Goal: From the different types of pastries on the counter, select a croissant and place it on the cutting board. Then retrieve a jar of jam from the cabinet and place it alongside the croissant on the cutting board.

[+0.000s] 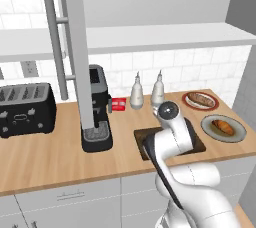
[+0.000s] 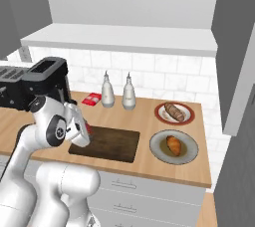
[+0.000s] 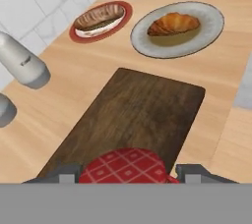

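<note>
Here the jar of jam (image 3: 129,166), its lid red with a white check, sits clamped between the 2 fingertips of the gripper (image 3: 129,173), low over the near end of the cutting board (image 3: 142,115). The croissant (image 3: 173,23) lies on a grey plate (image 3: 209,34) beyond the board. The arm is folded, elbow raised, hand tilted downward.

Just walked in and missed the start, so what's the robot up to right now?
The arm's end effector is over the near end of the dark cutting board, with a red checkered-top jar of jam between its fingers. The board itself is bare: the croissant sits on its grey plate beside the board, not on it. The darker pastry lies on a red-rimmed plate behind. The cabinet door stands open.
</note>
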You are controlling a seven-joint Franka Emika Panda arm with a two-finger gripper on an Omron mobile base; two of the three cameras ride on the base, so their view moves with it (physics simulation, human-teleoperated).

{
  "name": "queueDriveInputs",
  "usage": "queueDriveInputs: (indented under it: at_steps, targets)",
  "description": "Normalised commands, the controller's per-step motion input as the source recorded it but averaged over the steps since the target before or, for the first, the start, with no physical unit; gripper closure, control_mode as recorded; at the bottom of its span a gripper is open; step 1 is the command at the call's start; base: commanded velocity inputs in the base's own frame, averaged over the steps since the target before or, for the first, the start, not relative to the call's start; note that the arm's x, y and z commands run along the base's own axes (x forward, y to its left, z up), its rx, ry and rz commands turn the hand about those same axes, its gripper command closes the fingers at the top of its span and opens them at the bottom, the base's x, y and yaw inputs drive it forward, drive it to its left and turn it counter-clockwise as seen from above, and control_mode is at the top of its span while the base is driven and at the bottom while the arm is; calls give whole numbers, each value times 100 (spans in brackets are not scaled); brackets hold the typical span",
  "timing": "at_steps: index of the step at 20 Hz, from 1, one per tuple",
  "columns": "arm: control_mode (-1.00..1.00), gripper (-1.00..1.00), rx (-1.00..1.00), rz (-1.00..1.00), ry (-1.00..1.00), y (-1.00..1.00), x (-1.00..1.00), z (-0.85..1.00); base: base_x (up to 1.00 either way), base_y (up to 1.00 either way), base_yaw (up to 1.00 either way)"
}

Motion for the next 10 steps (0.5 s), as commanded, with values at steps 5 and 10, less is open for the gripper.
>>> queueDriveInputs:
  at_steps: [5, 10]
  targets:
    - [-100, 100, -17, 1, -30, 4, 39, -41, 0, 0, 0]
    - [-100, 100, -5, 0, -11, -3, 23, -24, 0, 0, 0]
